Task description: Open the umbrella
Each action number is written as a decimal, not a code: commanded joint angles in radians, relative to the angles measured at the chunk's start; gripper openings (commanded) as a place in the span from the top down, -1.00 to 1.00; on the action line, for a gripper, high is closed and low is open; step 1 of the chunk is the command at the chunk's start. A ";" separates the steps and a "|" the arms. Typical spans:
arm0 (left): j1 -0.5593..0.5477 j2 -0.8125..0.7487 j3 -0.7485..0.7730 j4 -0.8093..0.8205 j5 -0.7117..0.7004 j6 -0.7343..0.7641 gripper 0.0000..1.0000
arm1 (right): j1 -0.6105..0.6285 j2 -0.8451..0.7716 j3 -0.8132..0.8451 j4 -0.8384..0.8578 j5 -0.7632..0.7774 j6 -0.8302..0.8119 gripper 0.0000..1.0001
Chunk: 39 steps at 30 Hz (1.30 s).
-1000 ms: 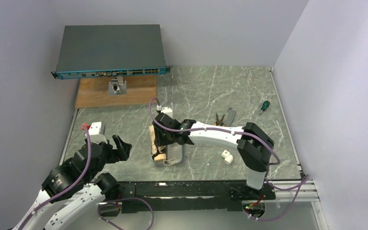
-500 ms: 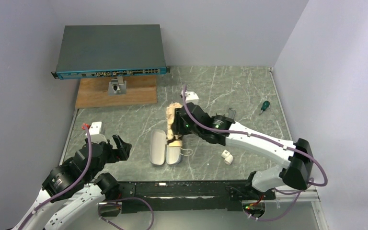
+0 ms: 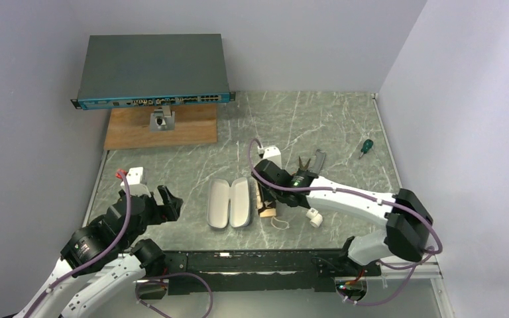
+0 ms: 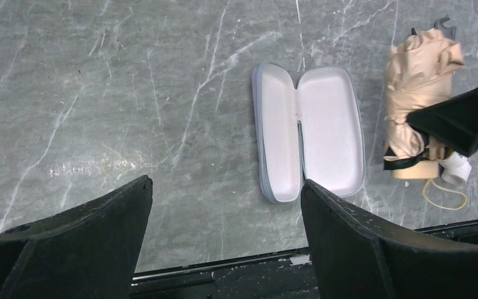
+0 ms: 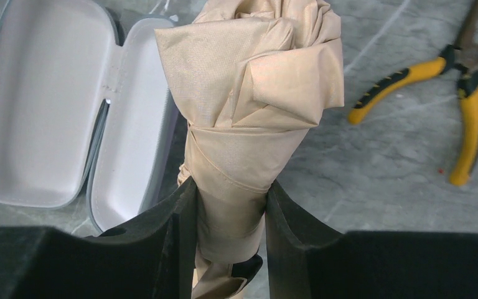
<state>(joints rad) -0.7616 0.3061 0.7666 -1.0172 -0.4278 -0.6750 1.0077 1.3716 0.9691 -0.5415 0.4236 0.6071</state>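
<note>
Umbrella (image 5: 249,118) shifted right, beside case (image 4: 298,128): one umbrella, two shells (image 4: 333,134), right claw (image 5: 229,215) gripping.

In the right wrist view, the umbrella (image 5: 249,118) loses its lower end behind the jaws and the bottom edge, so its handle cannot be seen there. The pliers (image 5: 470,131) run off the top edge. From above, the right gripper (image 3: 266,197) covers most of the umbrella.

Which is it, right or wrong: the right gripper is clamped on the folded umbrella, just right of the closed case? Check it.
Wrong in one respect: the case is open, not closed; the left wrist view shows both shells lying flat, insides up. The rest holds: the right gripper is clamped on the folded umbrella, just right of the case.
</note>
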 commanded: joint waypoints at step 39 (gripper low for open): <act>0.004 -0.017 0.011 -0.003 -0.042 -0.018 -0.82 | 0.027 0.363 0.289 0.261 -0.355 -0.024 0.66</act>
<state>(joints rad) -0.7616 0.3035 0.7666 -1.0225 -0.4488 -0.6926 1.0824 1.8809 1.3178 -0.3195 0.0162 0.5682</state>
